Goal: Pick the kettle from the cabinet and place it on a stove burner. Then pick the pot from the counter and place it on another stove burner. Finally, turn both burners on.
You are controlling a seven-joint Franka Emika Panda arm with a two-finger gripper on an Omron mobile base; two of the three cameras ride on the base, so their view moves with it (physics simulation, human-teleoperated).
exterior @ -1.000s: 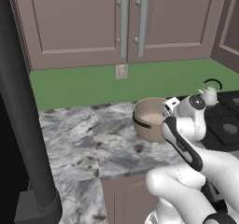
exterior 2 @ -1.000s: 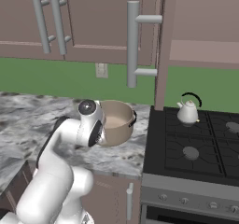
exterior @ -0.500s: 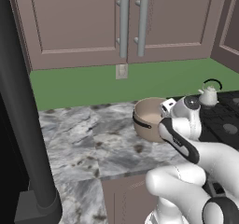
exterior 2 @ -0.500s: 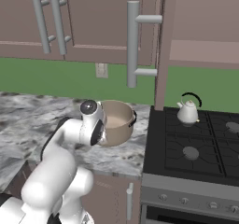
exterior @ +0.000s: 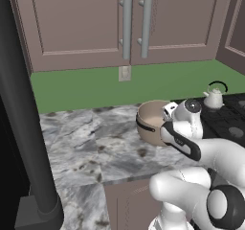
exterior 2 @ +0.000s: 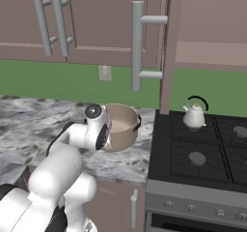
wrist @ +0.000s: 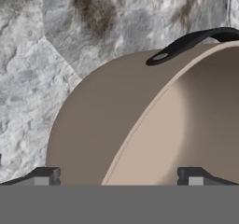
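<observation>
A white robot arm reaches over a marbled counter (exterior: pixel 81 143) toward a wide tan pot (exterior: pixel 152 123). Seen from the hand camera, the pincer (wrist: pixel 119 177) is spread wide, one dark fingertip (wrist: pixel 44 175) outside the pot's wall and the other inside its pale bowl, so the rim runs up between them. The fingertips look clear of the wall, though the view is too tight to be sure they are not touching it. A dark loop handle (wrist: pixel 196 43) arches on the rim ahead of the pincer, and the veined stone lies beyond and to the side of it.

From the right base camera, the pot (exterior 2: pixel 120 127) sits on the counter (exterior 2: pixel 29 124) directly past the arm's wrist, close to the edge of a black stove (exterior 2: pixel 202 153). Further off to the right of the pincer, a small white kettle (exterior 2: pixel 194 116) with a black arched handle stands on the stove's back-left burner. The front-left burner (exterior 2: pixel 197 157) is bare. Above, mauve-brown cabinet doors (exterior: pixel 81 23) with long grey bar handles (exterior: pixel 127 25) hang over a green wall, two closed and the one by the stove open.
</observation>
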